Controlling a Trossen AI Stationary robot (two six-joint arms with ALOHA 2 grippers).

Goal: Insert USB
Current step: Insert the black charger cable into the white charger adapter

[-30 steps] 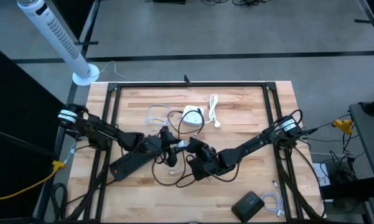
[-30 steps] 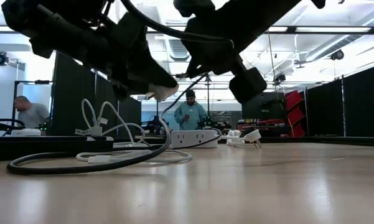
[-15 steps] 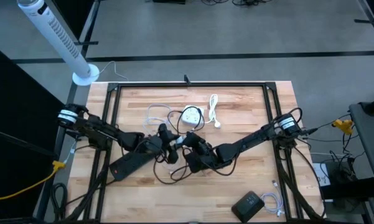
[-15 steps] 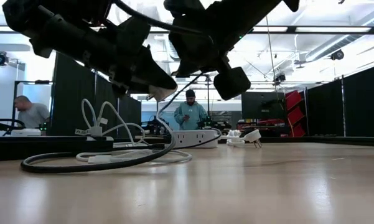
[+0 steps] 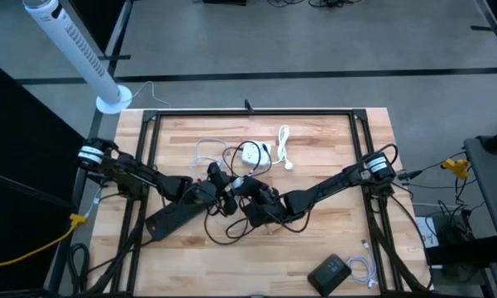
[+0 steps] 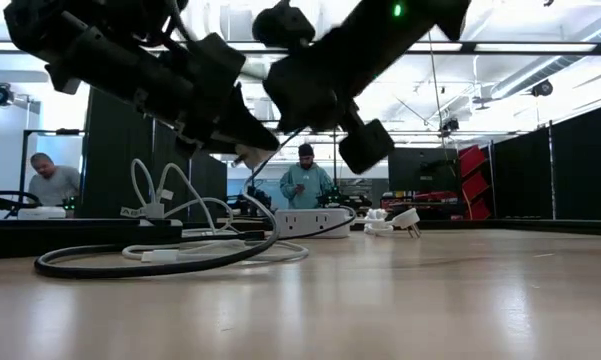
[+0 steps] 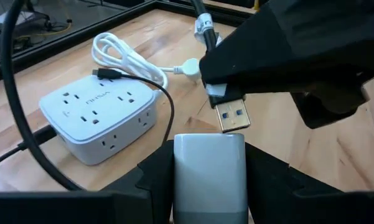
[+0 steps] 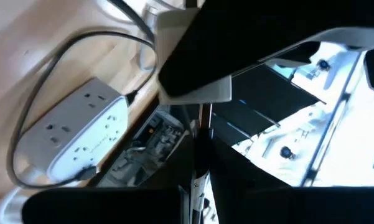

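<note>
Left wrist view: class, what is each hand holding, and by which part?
Left hand grips the white charger block by its sides. Right hand pinches the USB plug by its housing.

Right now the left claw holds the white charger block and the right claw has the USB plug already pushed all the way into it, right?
Not quite. The left claw does hold the white charger block, but the USB plug in the right claw is not inserted. The left wrist view shows its metal tip just above the block.
</note>
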